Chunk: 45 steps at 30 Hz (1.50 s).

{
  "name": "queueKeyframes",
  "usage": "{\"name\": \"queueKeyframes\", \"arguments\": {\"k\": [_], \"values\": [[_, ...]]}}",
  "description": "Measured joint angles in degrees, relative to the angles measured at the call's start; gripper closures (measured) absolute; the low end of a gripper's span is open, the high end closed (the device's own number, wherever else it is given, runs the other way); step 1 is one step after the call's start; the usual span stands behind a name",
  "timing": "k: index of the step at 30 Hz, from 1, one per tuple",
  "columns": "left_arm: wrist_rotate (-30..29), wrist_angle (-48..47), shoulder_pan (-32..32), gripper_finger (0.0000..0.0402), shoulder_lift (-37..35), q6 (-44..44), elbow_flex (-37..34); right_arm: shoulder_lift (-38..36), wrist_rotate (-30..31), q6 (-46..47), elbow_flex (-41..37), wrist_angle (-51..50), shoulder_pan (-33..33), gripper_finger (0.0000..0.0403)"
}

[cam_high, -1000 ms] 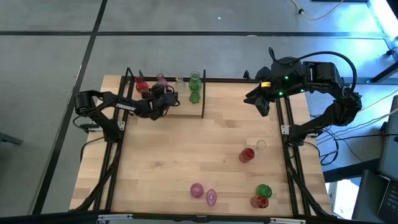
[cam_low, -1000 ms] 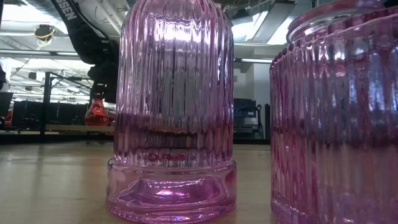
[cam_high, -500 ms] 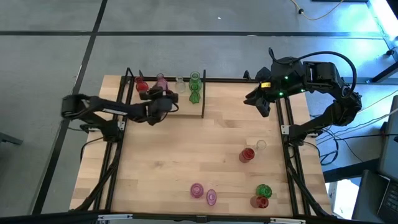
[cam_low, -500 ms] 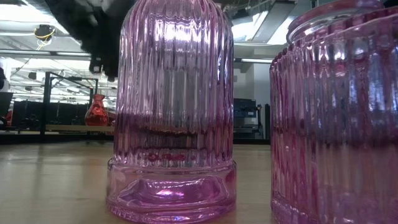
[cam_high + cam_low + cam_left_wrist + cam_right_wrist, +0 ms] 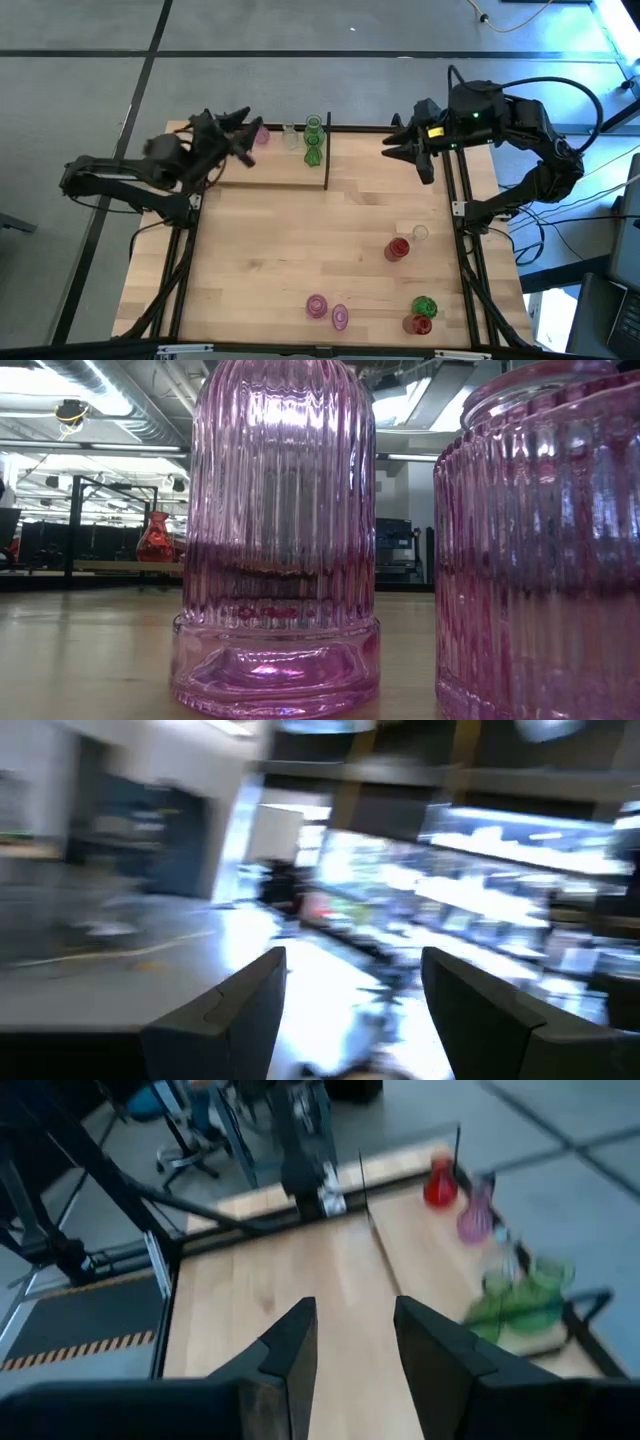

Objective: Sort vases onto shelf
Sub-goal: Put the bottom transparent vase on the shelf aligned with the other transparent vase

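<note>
Left gripper (image 5: 243, 128) seemingly empty, beside shelf (image 5: 290, 172)

We saw the right gripper (image 5: 352, 1342) with its two dark jaws standing apart and nothing between them, looking across the pale wooden worktop (image 5: 300, 1290). Farther off lay the shelf (image 5: 420, 1240), a light board edged by thin black rods. On it stood a red vase (image 5: 439, 1184), a pink vase (image 5: 474, 1220) beside it, a blurred clear vase (image 5: 500, 1258), and two green vases (image 5: 520, 1302). The other arm (image 5: 305, 1150) showed beyond the worktop.
</note>
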Motion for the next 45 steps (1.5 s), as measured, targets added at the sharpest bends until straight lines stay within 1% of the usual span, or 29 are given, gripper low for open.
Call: {"name": "queueKeyframes", "arguments": {"k": [3,7,11,15,18,20,22,26,32,39,42,45], "values": [[5.2,0.1,-2.5,0.0177,-1.9,0.0,0.4,0.0,0.1,-1.6,0.0,2.7,0.0,0.0276],[8.2,0.2,-5.1,0.0177,-2.7,0.0,0.4,0.0,0.1,-3.2,0.0,5.9,0.0,0.0276],[11.5,1.5,-6.4,0.0177,-2.6,-0.2,0.4,0.0,-0.1,-3.1,0.0,8.1,0.0,0.0276],[16.5,2.2,-7.9,0.0177,-2.6,-0.6,0.4,0.0,-2.1,-2.2,0.0,6.4,0.0,0.0276],[19.6,2.1,-9.8,0.0177,-2.6,-3.5,0.4,0.0,-5.0,-1.4,0.0,4.3,0.0,0.0276],[21.0,1.9,-11.2,0.0177,-2.6,-4.8,0.4,0.0,-5.5,-1.4,0.0,2.6,0.0,0.0276],[22.1,-0.2,-12.8,0.0177,-2.6,-4.7,0.4,0.0,-5.5,-1.4,0.0,1.1,0.0,0.0276],[22.2,-6.2,-15.0,0.0177,-2.8,-4.6,0.3,0.0,-3.5,-1.1,0.0,-0.2,0.0,0.0276],[21.9,-6.5,-15.3,0.0177,-2.9,-4.9,0.3,0.0,2.0,-0.1,0.0,2.8,0.0,0.0276],[21.9,-6.5,-15.3,0.0177,-2.9,-4.9,0.3,0.0,3.1,-0.3,0.0,5.9,0.0,0.0276],[21.9,-6.5,-15.3,0.0177,-2.9,-4.9,0.3,0.0,4.0,-1.7,0.0,7.4,0.0,0.0276],[21.9,-6.4,-15.3,0.0177,-2.9,-4.9,0.3,0.0,5.8,-2.1,0.0,6.3,0.0,0.0276]]}}
